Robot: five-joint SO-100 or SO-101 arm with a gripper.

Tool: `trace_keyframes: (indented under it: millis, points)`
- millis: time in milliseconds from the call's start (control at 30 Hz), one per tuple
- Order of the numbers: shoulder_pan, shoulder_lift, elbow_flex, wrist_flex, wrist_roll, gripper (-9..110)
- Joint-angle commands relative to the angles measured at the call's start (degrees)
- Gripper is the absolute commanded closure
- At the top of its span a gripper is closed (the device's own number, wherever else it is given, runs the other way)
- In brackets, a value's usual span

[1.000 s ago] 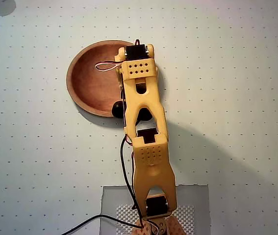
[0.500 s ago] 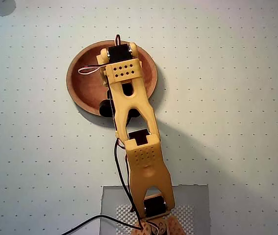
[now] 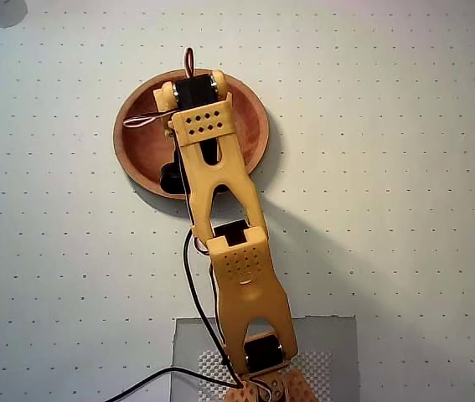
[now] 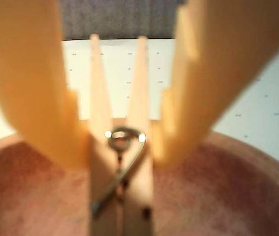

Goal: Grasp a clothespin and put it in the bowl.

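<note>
The worktop (image 3: 405, 167), pale with a grid of small dots, is filling the overhead view, and most of it is lying bare on all sides of the bowl (image 3: 132, 159). A grey pad (image 3: 338, 343) is sitting at the bottom edge under the arm's base. The yellow arm (image 3: 237, 260) is reaching up from that pad and hanging over the bowl, covering its middle, so only the reddish inside near the left and right walls and the tan rim are showing there. In the wrist view the bowl (image 4: 237, 196) is spreading across the lower half, its inside showing nothing else in the visible parts. The claw (image 4: 120, 142) is gripping the pin (image 4: 122, 196) between its two fingers (image 4: 36, 98), which are pressing on the wood at either side of the metal coil. The pin is hanging over the bowl's inside, its two prongs pointing toward the far rim; whether it is touching the bottom cannot be told.
</note>
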Motion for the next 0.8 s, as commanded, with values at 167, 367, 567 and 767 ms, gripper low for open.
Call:
trace_keyframes:
  millis: [167,367,567,767]
  points:
    - [-0.35,-7.56,-10.99,1.14,-1.05,104]
    - [-0.44,-11.6,-15.38,1.14,-1.05,104]
    - [-0.35,-13.62,-17.23,1.14,-1.05,104]
    - [-0.44,-15.03,-17.31,1.14,-1.05,104]
